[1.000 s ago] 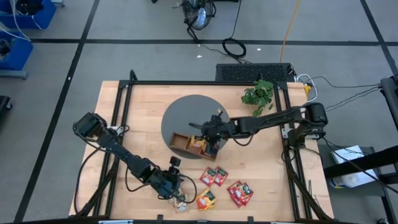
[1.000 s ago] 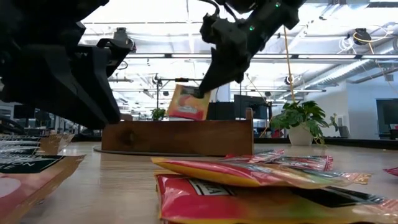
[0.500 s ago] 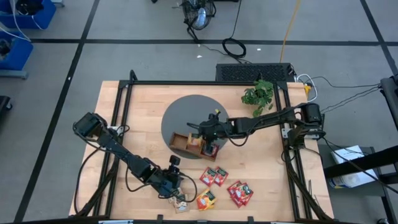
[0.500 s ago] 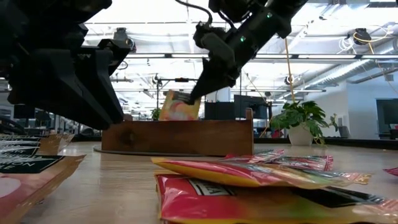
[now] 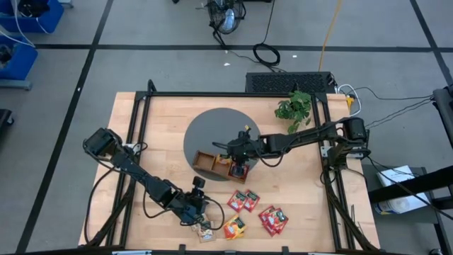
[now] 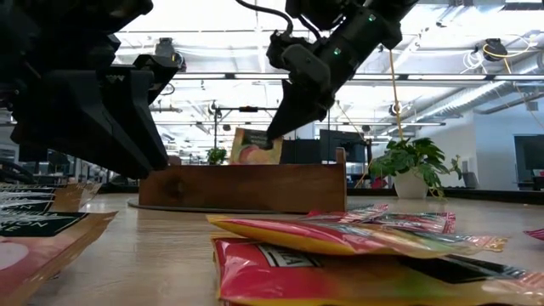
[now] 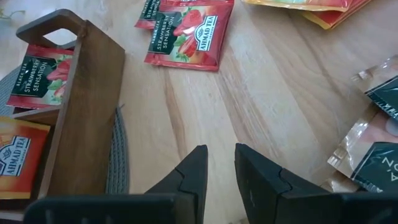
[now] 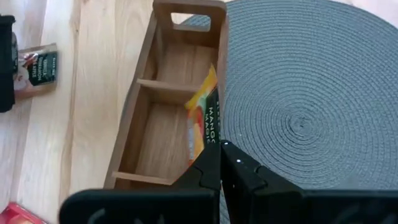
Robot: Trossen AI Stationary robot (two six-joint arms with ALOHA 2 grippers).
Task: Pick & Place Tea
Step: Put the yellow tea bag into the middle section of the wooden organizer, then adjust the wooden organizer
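Spread a little and empty: left gripper (image 7: pixel 219 155), fingers parted with nothing between them, hanging low over bare wood at the table's (image 5: pixel 141 127) front edge, probably lining up for the next pick. Just beside it, dark green sachets (image 7: pixel 382 168). Close by, an orange-yellow sachet (image 5: pixel 233 227) and two clusters of red sachets (image 5: pixel 243 201) (image 5: pixel 273 219), all loose and flat on the wood, not yet sorted.

Farther in, pressed tight on the top edge of an orange sachet (image 8: pixel 204 121): right gripper (image 8: pixel 219 146), reaching in from the right. Held by that edge so the packet hangs upright and can slip down between the dividers. Lower end already dipping behind the wall of the wooden tray (image 8: pixel 134 124); exact compartment hard to tell. Already lying in the tray on the left wrist view: a red sachet (image 7: pixel 43 78) in its own compartment.

Under the tray's far side, a round grey mat (image 5: pixel 212 124). Beyond that, a small potted plant (image 5: pixel 294 108), well apart from the work.
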